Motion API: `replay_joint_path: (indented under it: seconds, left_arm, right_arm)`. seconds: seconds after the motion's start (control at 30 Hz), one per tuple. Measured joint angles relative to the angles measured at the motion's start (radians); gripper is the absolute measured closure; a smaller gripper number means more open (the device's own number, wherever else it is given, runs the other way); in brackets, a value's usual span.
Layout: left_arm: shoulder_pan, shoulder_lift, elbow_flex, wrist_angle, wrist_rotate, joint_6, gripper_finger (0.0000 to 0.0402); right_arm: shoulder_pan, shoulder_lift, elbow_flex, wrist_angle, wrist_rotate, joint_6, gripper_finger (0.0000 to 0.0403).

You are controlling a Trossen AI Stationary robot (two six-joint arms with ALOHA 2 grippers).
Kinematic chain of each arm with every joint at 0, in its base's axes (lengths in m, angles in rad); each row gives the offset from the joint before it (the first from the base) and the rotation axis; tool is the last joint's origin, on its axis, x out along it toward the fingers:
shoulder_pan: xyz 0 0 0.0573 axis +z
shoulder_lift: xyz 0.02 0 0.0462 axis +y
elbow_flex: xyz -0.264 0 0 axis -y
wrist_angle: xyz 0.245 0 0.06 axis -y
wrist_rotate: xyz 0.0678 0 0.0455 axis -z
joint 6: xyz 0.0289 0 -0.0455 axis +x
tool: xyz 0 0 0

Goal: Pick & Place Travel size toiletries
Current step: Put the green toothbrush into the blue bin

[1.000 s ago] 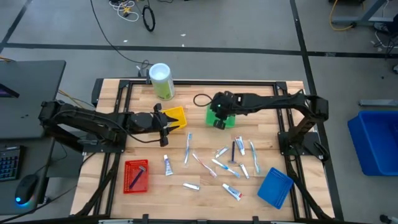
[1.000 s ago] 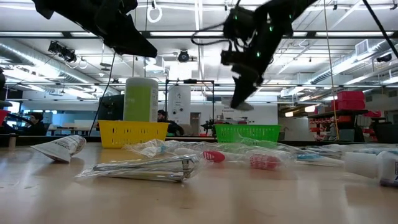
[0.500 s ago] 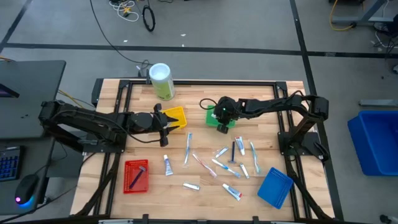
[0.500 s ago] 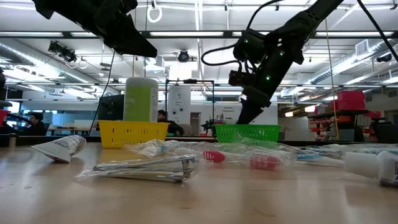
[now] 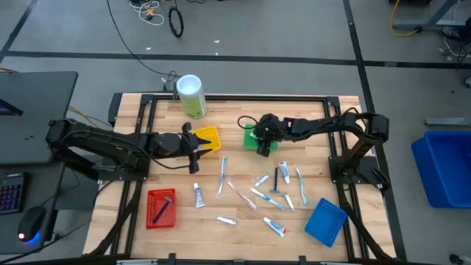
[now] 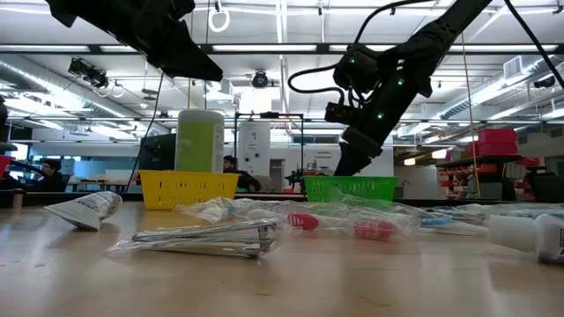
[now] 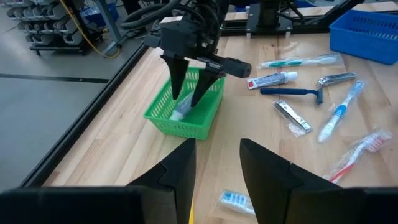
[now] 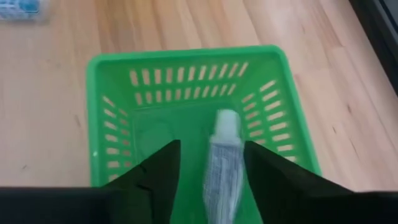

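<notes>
A white tube [image 8: 221, 163] lies on the floor of the green basket [image 8: 186, 93], cap end pointing away from my right gripper [image 8: 211, 146]. That gripper is open and reaches down into the basket [image 7: 186, 115], one finger on each side of the tube with a gap on both sides. My left gripper [image 7: 214, 149] hangs open above the table beside the yellow basket [image 5: 208, 138], with nothing between its fingers. Several toothbrushes and tubes and a razor lie loose on the table's middle and near part.
A white-lidded green canister [image 5: 191, 96] stands at the far edge. A red basket [image 5: 160, 207] sits near left with a dark stick in it, and a blue basket [image 5: 325, 221] sits near right. The head end of a toothbrush lies under my left gripper.
My right gripper has come down into the green basket, tipping steeper. The white tube that hung at its fingertips now lies on the basket's floor, let go.
</notes>
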Motion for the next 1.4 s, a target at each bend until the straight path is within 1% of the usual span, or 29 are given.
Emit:
replay_joint_path:
  seconds: [0.17,0.33,0.5,0.63,0.7,0.8,0.93,1.1,1.2,1.3,1.37,1.4]
  left_arm:
    - [0.000,0.000,0.000,0.000,0.051,0.000,0.0269]
    - [0.000,0.000,0.000,0.000,0.037,0.000,0.0269]
    - [0.000,0.000,0.000,0.000,0.032,0.039,0.0269]
    - [0.000,0.000,0.000,0.000,0.031,0.065,0.0269]
    - [0.000,0.000,0.000,0.001,0.031,0.069,0.0269]
    - [0.000,0.000,0.000,0.001,0.030,0.071,0.0269]
    - [0.000,0.000,0.000,0.005,0.016,0.116,0.0269]
    - [0.000,0.000,0.000,0.006,-0.021,0.145,0.0269]
    - [0.000,0.000,0.000,0.011,-0.037,0.160,0.0269]
    - [0.000,0.001,0.000,0.045,-0.051,0.177,0.0269]
    - [0.000,0.001,0.000,0.080,-0.044,0.178,0.0269]
    - [0.000,0.001,0.000,0.096,-0.025,0.176,0.0269]
  right_arm:
    - [0.014,0.000,0.000,0.019,0.001,0.000,0.0174]
    - [0.039,-0.006,0.007,0.025,0.002,-0.004,0.0155]
    - [0.093,-0.050,0.081,-0.028,0.056,-0.006,0.0152]
    - [0.147,-0.083,0.123,-0.064,0.061,0.016,0.0160]
    - [0.177,-0.095,0.141,-0.093,0.058,0.064,0.0164]
    - [0.220,-0.111,0.151,-0.183,0.003,0.165,0.0168]
    - [0.279,-0.144,0.153,-0.321,-0.130,0.323,0.0167]
    - [0.355,-0.169,0.154,-0.588,-0.229,0.567,0.0160]
    - [0.398,-0.175,0.154,-0.760,-0.276,0.758,0.0158]
    - [0.439,-0.174,0.152,-0.908,-0.287,0.961,0.0159]
    - [0.462,-0.174,0.131,-0.931,-0.283,1.080,0.0162]
    - [0.472,-0.174,0.117,-0.935,-0.280,1.131,0.0163]
